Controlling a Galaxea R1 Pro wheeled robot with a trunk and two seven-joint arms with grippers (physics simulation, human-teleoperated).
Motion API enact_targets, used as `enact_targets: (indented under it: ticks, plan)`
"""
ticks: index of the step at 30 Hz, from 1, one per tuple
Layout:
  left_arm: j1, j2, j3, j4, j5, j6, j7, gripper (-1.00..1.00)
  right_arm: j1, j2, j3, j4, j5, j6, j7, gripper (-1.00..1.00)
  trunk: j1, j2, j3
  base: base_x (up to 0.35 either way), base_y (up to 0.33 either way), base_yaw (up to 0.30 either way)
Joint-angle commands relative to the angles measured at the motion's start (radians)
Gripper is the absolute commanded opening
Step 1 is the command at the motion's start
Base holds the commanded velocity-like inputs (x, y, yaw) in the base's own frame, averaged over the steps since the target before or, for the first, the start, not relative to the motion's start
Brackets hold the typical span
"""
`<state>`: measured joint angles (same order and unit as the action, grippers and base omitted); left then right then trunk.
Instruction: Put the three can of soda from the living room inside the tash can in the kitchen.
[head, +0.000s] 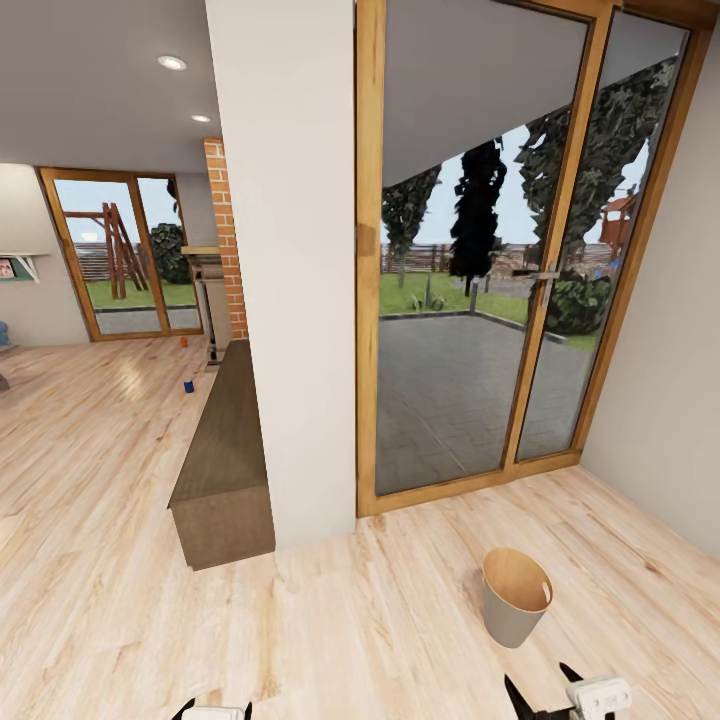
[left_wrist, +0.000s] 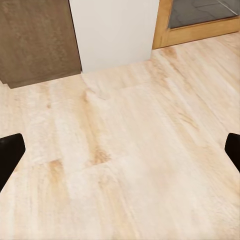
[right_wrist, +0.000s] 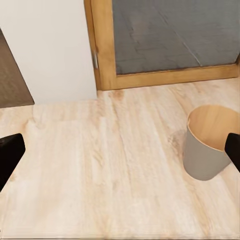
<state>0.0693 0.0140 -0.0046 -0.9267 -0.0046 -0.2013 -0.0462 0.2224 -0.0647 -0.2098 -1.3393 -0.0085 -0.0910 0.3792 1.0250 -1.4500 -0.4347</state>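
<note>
On the wood floor (head: 400, 600) the tash can (head: 514, 597) stands upright, both pincers (right_wrist: 120, 150) (left_wrist: 120, 150) spread, empty.

pale wood floor (head: 100, 560), white pillar (head: 290, 250), wood-framed glass door (head: 500, 280) (garden beyond), brown cabinet (head: 225, 460).

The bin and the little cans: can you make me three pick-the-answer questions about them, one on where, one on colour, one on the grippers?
1. Where does the trash can stand?
A on the wood floor near the glass door
B on the low cabinet
C outside on the patio

2. What colour is the nearer soda can on the far floor?
A green
B dark blue
C white

3. How is the right gripper?
A shut on a can
B shut on the bin
C open, holding nothing

Answers: 1 A, it sits on the planks by the door frame. 2 B, the orange can lies farther off. 3 C, its fingertips stand wide apart over bare floor.
</note>
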Motion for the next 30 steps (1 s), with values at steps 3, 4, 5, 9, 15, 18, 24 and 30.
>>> enact_targets:
  ticks: [3, 4, 5, 9, 15, 18, 24, 30]
  plan:
    - [0.0, 0.0, 0.0, 0.0, 0.0, -0.001, 0.0, 1.0, 0.0, -0.004, -0.002, -0.01, 0.0, 0.029, 0.0, 1.0, 0.0, 0.0, 0.0, 0.0, 0.0, 0.0]
    - [0.0, 0.0, 0.0, 0.0, 0.0, -0.001, 0.0, 1.0, 0.0, -0.004, -0.002, -0.011, 0.0, 0.032, 0.0, 1.0, 0.0, 0.0, 0.0, 0.0, 0.0, 0.0]
    - [0.0, 0.0, 0.0, -0.001, 0.0, -0.001, 0.0, 1.0, 0.0, -0.005, -0.002, -0.012, 0.0, 0.036, 0.0, 1.0, 0.0, 0.0, 0.0, 0.0, 0.0, 0.0]
    - [0.0, 0.0, 0.001, -0.001, 0.002, -0.002, 0.001, 1.0, 0.0, -0.007, -0.004, -0.014, 0.0, 0.043, 0.0, 1.0, 0.0, 0.0, 0.0, 0.0, 0.0, 0.0]
    - [0.0, 0.0, 0.001, -0.002, 0.005, -0.004, 0.004, 1.0, 0.0, -0.009, -0.006, -0.015, 0.001, 0.043, 0.001, 1.0, 0.0, 0.0, 0.0, 0.0, 0.0, 0.0]
    - [0.001, 0.0, 0.0, -0.003, 0.006, -0.004, 0.006, 1.0, 0.0, -0.006, -0.006, -0.014, 0.0, 0.041, 0.0, 1.0, 0.0, 0.0, 0.0, 0.0, 0.0, 0.0]
    - [0.001, 0.0, 0.0, -0.003, 0.006, -0.005, 0.006, 1.0, 0.0, -0.005, -0.004, -0.009, -0.001, 0.039, -0.001, 1.0, 0.0, 0.0, 0.0, 0.0, 0.0, 0.0]
    - [0.001, 0.0, 0.0, -0.003, 0.006, -0.005, 0.004, 1.0, 0.0, -0.004, -0.004, -0.008, 0.0, 0.039, -0.001, 1.0, 0.0, 0.0, 0.0, 0.0, 0.0, 0.0]
